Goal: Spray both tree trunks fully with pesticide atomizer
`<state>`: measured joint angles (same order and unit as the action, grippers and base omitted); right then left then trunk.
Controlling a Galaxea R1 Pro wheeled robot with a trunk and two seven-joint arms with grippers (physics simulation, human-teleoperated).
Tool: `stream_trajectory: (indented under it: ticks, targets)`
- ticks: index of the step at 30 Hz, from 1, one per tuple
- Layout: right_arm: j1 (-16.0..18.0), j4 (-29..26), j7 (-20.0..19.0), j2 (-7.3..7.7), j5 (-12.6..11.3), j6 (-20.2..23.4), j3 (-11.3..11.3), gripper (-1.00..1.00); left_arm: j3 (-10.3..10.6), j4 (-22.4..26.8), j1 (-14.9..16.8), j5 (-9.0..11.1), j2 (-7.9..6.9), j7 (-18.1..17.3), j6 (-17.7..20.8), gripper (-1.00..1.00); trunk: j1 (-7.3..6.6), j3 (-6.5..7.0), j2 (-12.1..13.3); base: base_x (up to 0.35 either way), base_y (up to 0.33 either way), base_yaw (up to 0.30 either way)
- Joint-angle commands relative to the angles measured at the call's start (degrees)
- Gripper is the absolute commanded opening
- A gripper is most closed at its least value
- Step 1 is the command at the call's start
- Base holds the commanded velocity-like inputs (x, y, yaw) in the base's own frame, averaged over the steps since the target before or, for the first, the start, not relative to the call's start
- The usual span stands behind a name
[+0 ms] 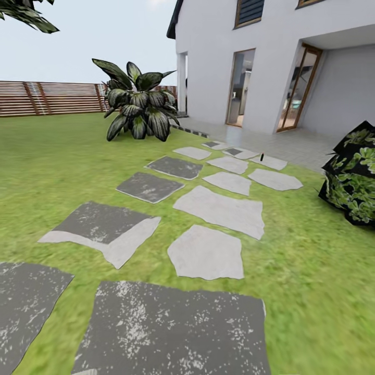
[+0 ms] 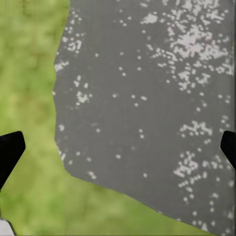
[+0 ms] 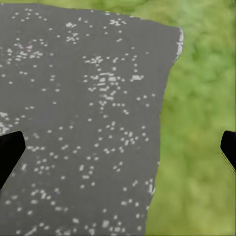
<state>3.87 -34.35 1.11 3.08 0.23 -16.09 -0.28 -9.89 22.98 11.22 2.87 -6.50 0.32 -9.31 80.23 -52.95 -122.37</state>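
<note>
- Lawn (image 1: pixel 62 172) is stretching blotchy green across the head view; irregular flat stepping stones (image 1: pixel 219 211), pale and dark speckled grey, are running toward a white house (image 1: pixel 271 62) at upper right.
- Slatted brown fence (image 1: pixel 47 97) is lining the upper left, beside a broad-leafed plant (image 1: pixel 138 104).
- Small dark upright object (image 1: pixel 262 155), possibly the atomizer, is standing by the far stones; too small to tell.
- Left gripper (image 2: pixel 118 147) and right gripper (image 3: pixel 118 147) are hanging spread wide, empty, over speckled slab (image 2: pixel 147 98).
</note>
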Motion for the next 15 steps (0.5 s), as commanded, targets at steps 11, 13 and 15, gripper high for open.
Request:
stream_trajectory:
  ticks: [11, 13, 15]
  targets:
    - [0.07, -0.01, 0.12, 0.0, 0.03, -0.17, 0.01, 1.0, 0.02, -0.04, 0.01, 0.3, 0.0, 0.03, -0.19, 1.0, 0.02, -0.05, -0.02, 0.335, 0.0, -0.002]
    - [0.05, 0.01, 0.12, 0.0, 0.03, -0.17, 0.01, 1.0, -0.01, -0.04, 0.02, 0.3, 0.0, 0.03, -0.18, 1.0, 0.02, -0.05, -0.02, 0.335, 0.0, 0.0]
    - [0.02, 0.04, 0.12, 0.0, 0.03, -0.17, 0.01, 1.0, 0.01, -0.04, -0.03, 0.3, 0.0, 0.03, -0.18, 1.0, 0.02, -0.05, -0.02, 0.335, 0.0, 0.0]
